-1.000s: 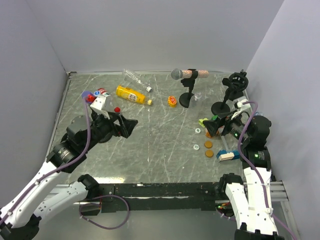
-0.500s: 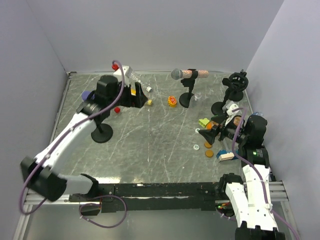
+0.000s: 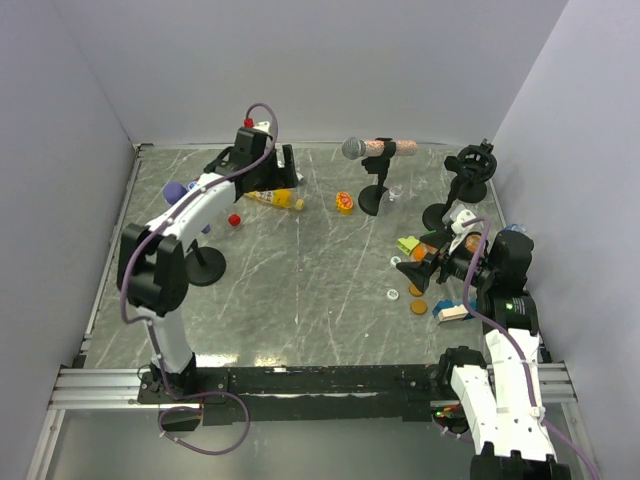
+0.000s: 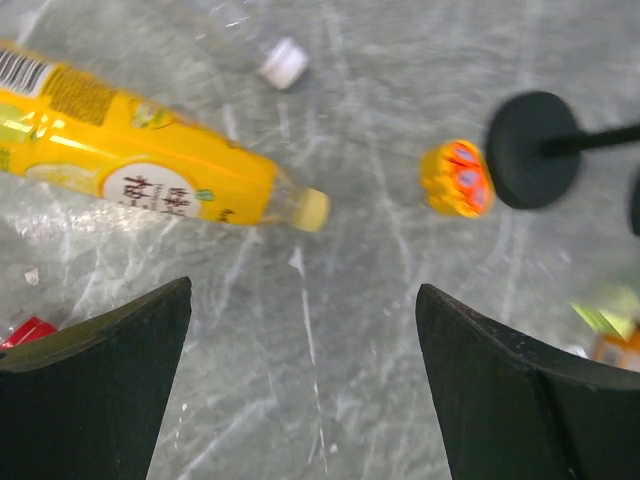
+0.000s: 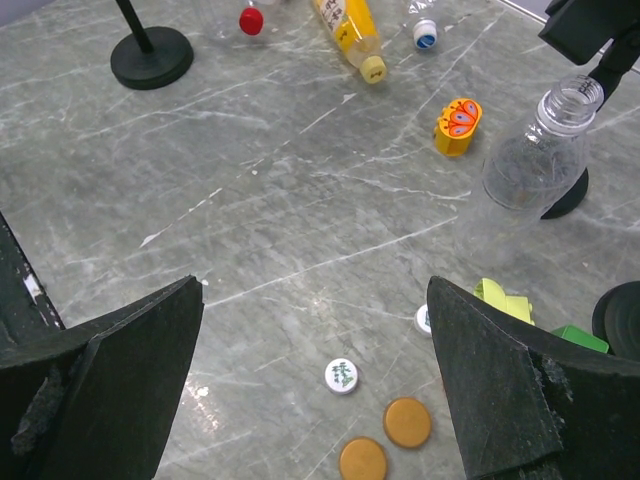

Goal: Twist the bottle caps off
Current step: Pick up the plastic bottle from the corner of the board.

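Top external: left arm (image 3: 195, 205) outstretched, tool (image 3: 280, 163) near bottle (image 3: 272, 198).

The top camera stands high at the near edge and looks down over the whole table (image 3: 300, 290). The left wrist camera is close above the far left part, facing down. The right wrist camera looks from the right side, lower, across the table. All three views share the yellow bottle (image 4: 140, 165) and the orange toy (image 4: 457, 179)
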